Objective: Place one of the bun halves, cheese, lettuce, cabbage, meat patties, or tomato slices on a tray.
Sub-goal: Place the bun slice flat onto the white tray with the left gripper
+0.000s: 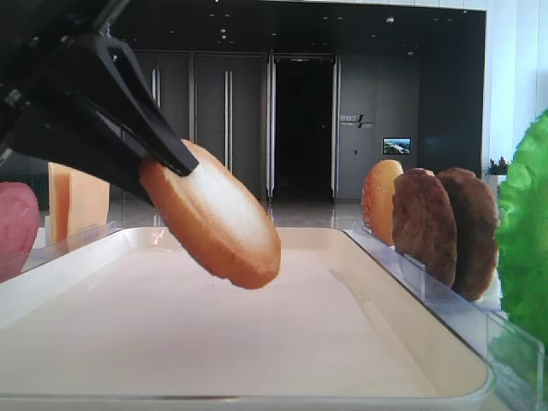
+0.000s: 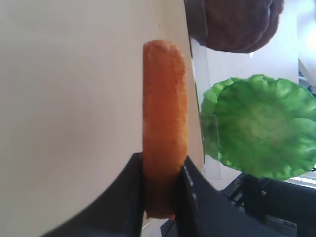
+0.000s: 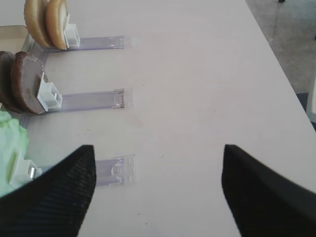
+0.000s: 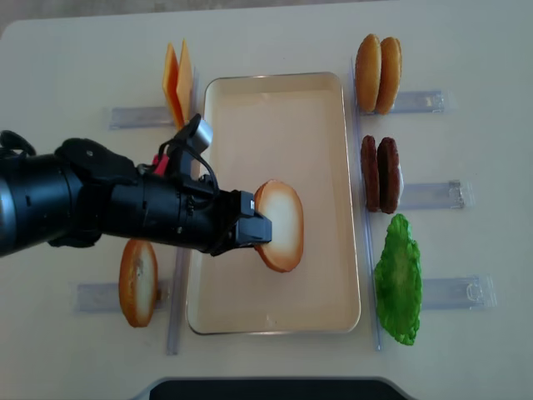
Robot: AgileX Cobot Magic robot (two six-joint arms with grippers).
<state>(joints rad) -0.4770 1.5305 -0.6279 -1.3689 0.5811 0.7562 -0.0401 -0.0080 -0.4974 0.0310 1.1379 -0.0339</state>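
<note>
Exterior high view: the left gripper (image 1: 167, 175) clamps a bun half (image 1: 214, 218) at its rim, tilted and hanging clear above the bare floor of the cream tray (image 1: 282, 351), with meat patties (image 1: 445, 227) standing beyond the right rim and a dark hall behind. Right wrist view: the right gripper (image 3: 158, 187) stands wide apart and holds nothing over the pale table (image 3: 197, 89), beside clear racks (image 3: 94, 101). Left wrist and overhead views: the bun sits edge-on between the black fingers (image 2: 133, 197) near the lettuce (image 2: 259, 126), roughly mid-tray with open room toward every rim.
</note>
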